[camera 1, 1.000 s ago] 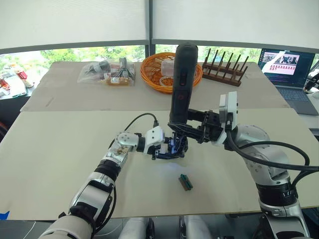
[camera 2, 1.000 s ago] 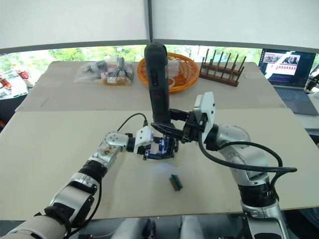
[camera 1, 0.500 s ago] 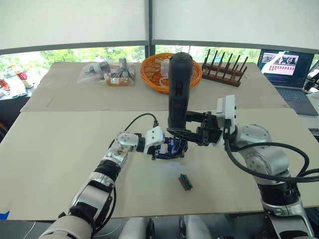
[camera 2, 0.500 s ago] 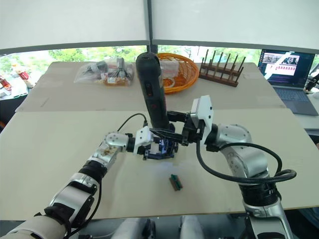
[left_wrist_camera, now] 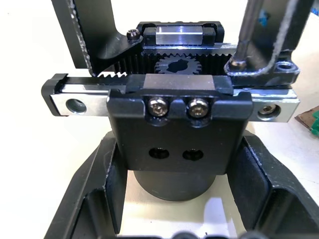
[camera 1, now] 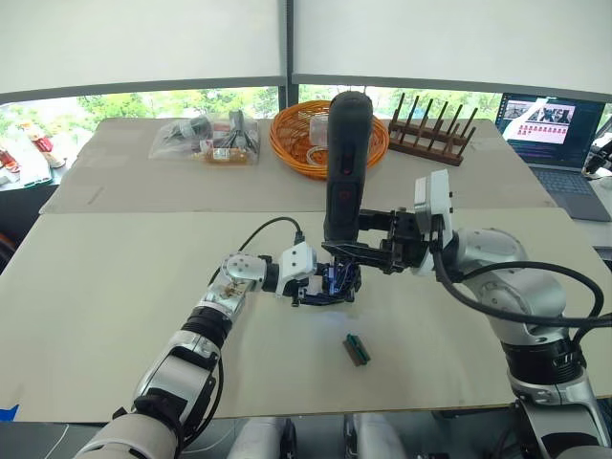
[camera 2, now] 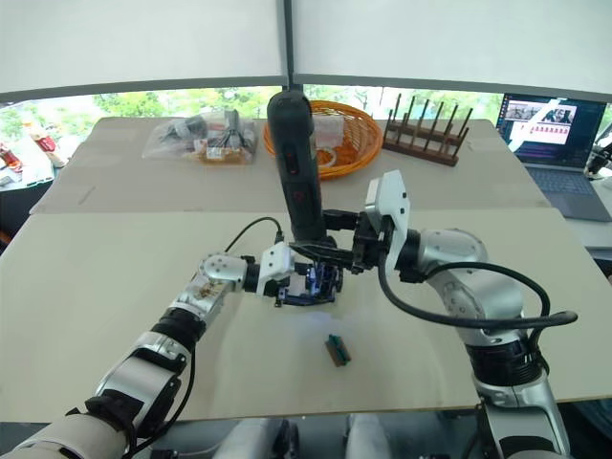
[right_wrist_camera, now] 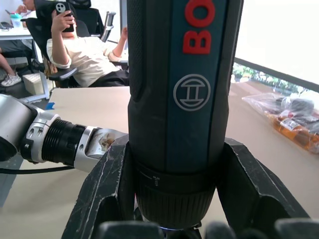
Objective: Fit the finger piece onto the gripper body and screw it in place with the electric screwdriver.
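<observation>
Two grips: your left gripper [camera 1: 330, 285] is clamped round the gripper body [left_wrist_camera: 174, 144], a small black mechanism with a round base, toothed rack and silver rail; your right gripper [right_wrist_camera: 174, 219] is clenched on the electric screwdriver [camera 1: 344, 163], a thick black pen-shaped tool with red lettering.
Task's thing: body sits low over the beige table [camera 1: 115, 287], near its centre.
Progress: the black plastic finger piece [left_wrist_camera: 264, 42] looks seated on the rail; the thin metal bit [left_wrist_camera: 247, 30] stands on its screw, so you appear mid-driving.
Left to do: finish tightening; I cannot tell how deep the screw sits.
Open room: bare tabletop toward 9 o'clock and 3 o'clock.
Obstacles: small green-and-brown block [camera 1: 356, 349] near, toward 5 o'clock; orange wicker basket [camera 1: 296, 139] well apart at 12 o'clock.
</observation>
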Tool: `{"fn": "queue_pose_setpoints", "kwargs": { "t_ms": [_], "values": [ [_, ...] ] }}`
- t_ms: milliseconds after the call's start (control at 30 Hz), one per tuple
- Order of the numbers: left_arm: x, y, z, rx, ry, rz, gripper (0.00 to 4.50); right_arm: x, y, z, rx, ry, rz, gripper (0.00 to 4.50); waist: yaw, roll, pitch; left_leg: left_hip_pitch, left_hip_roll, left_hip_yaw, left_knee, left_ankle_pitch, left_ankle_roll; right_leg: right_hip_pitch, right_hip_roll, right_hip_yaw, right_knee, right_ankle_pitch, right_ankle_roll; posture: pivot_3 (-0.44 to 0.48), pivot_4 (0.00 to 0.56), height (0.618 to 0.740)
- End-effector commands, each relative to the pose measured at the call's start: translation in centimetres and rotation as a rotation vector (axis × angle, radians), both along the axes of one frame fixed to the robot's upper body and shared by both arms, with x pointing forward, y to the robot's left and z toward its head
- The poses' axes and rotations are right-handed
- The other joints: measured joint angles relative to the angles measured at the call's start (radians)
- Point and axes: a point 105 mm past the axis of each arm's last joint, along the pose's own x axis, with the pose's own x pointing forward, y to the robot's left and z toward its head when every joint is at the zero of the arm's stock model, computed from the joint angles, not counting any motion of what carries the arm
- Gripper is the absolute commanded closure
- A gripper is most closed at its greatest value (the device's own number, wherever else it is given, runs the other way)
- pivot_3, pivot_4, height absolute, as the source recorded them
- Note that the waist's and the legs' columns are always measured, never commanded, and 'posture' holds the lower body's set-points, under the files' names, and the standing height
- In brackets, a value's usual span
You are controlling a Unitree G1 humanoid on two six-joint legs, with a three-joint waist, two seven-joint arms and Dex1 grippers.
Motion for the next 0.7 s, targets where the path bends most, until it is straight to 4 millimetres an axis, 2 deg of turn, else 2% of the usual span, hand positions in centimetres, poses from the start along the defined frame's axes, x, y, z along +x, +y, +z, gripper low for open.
{"fn": "queue_pose_setpoints", "kwargs": {
  "t_ms": [33,167,300,367,433,500,533,633,700],
  "values": [
    [0.4,1.1,-0.6,0.035,-0.002,0.046,2.2,-1.6,-0.5,5.7,0.114,-0.155,0.022,2.61,0.0,0.0,0.0,-0.001,0.0,0.0,0.0,0.0,0.0,-0.001,0.0,0.0,0.0,0.0,0.0,0.0,0.15,0.74],
    [0.3,1.2,-1.2,0.044,0.012,0.051,2.2,-2.7,-0.1,7.0,0.144,-0.178,0.06,2.61,0.001,0.0,0.0,-0.007,0.0,0.0,0.0,0.006,-0.008,-0.008,0.0,0.0,0.0,0.001,-0.001,0.0,0.15,0.74],
    [0.8,1.5,-1.2,0.058,0.012,0.077,2.2,-4.2,0.4,7.2,0.168,-0.163,0.128,2.61,0.001,0.0,0.0,-0.008,0.0,0.0,-0.001,0.006,-0.007,-0.008,0.0,-0.001,0.0,0.001,-0.001,0.0,0.15,0.74],
    [1.1,2.1,-1.0,0.065,0.007,0.093,2.2,-5.2,0.6,6.9,0.166,-0.132,0.188,2.61,0.001,0.0,0.0,-0.008,0.0,0.0,0.0,0.002,0.0,-0.008,0.0,-0.001,0.0,0.002,-0.002,0.0,0.15,0.74],
    [1.4,2.9,-0.4,0.067,-0.004,0.101,1.13,-6.3,0.5,6.3,0.145,-0.096,0.248,2.61,0.001,0.0,0.0,-0.008,0.0,0.0,0.0,0.002,0.0,-0.008,0.0,-0.001,0.0,0.002,-0.002,0.0,0.15,0.74],
    [1.3,3.5,0.1,0.072,-0.003,0.087,0.26,-7.0,0.4,5.7,0.125,-0.067,0.278,2.61,-0.002,0.0,0.001,-0.008,0.001,0.0,-0.001,0.002,0.0,-0.01,0.001,-0.001,0.0,0.002,-0.002,0.0,0.15,0.74],
    [1.1,3.9,0.3,0.08,-0.008,0.07,0.0,-7.5,0.3,5.0,0.107,-0.055,0.294,2.61,-0.004,0.0,0.001,-0.01,0.001,0.001,-0.001,0.003,0.0,-0.012,0.001,-0.001,0.001,0.002,-0.002,0.0,0.15,0.74],
    [0.1,4.7,0.9,0.099,-0.027,0.01,0.0,-8.5,0.0,3.2,0.063,-0.029,0.317,2.61,0.0,0.0,0.001,-0.01,0.0,0.002,-0.004,0.007,-0.008,-0.013,0.001,-0.002,0.0,0.002,-0.002,0.0,0.15,0.74],
    [-1.6,5.3,1.5,0.11,-0.021,-0.076,0.0,-8.9,-0.3,1.5,0.028,-0.023,0.31,2.61,0.0,0.0,0.001,-0.01,0.0,0.002,-0.006,0.007,-0.008,-0.013,0.001,-0.002,-0.001,0.002,-0.002,0.0,0.15,0.74]
  ]
}}
